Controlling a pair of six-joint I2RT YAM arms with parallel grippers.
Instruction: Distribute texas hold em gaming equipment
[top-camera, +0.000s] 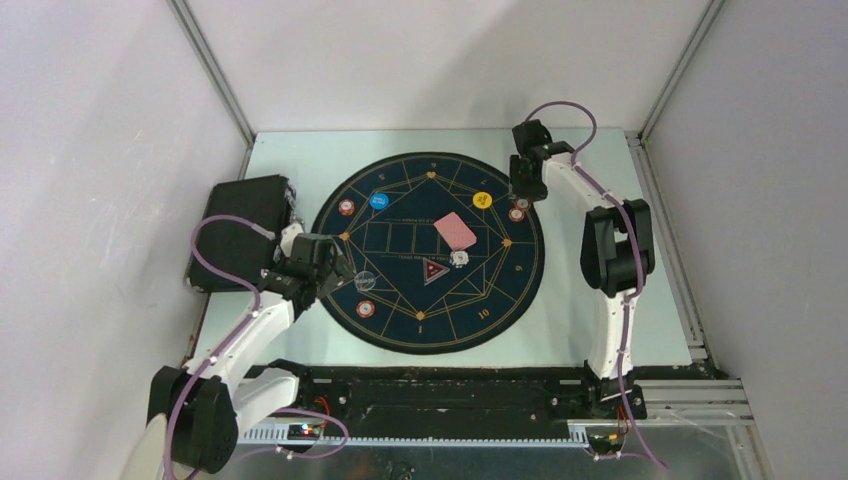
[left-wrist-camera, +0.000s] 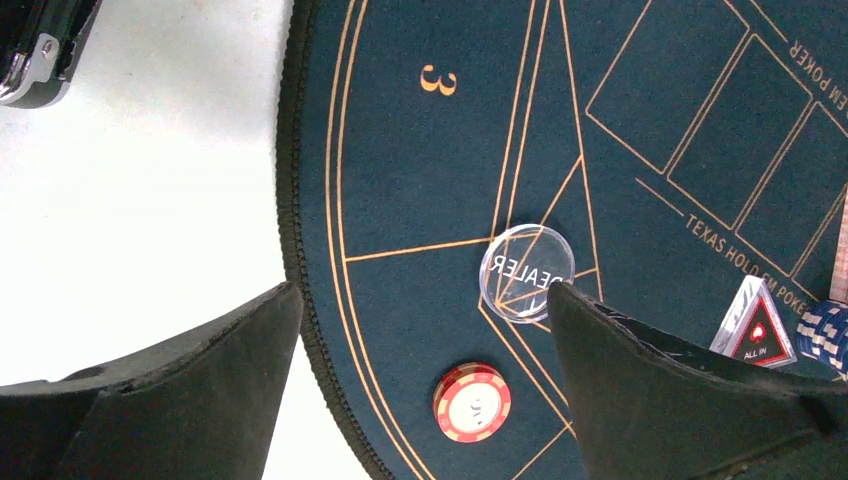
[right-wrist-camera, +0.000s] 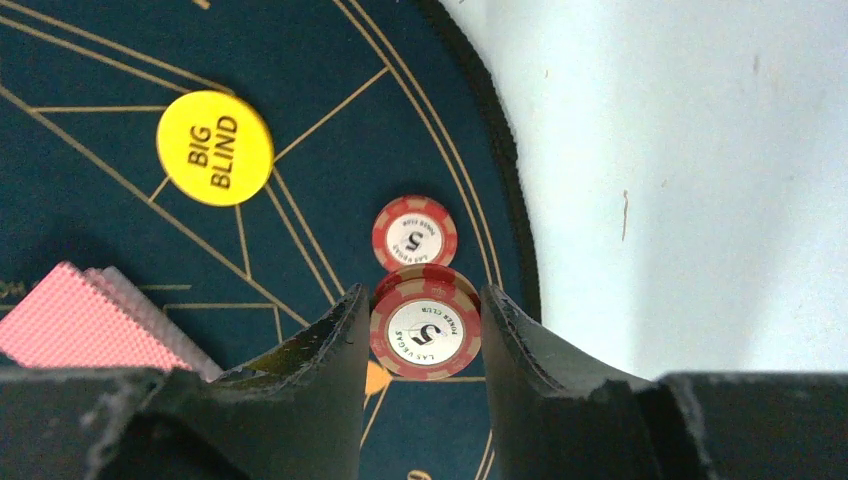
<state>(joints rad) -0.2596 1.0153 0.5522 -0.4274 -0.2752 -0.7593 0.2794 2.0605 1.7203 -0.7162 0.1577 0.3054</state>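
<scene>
From above, your pale table (top-camera: 590, 300) carries the round mat (top-camera: 400, 320). The pink cards (top-camera: 456, 231) lie mid-mat, long axis slanting far-left to near-right. Left wrist — the left gripper (left-wrist-camera: 420, 300) is spread wide and empty, short of the DEALER button (left-wrist-camera: 527, 272). Right wrist — the right gripper (right-wrist-camera: 423, 300) pinches a red-white chip (right-wrist-camera: 425, 340) near the mat's rim.

Pale table (top-camera: 590, 300), round dark mat (top-camera: 470, 300), black case (top-camera: 240, 230)

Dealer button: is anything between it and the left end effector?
Nothing visible. The dealer button lies uncovered on the mat just ahead of the open left end effector; a red chip lies apart.
</scene>
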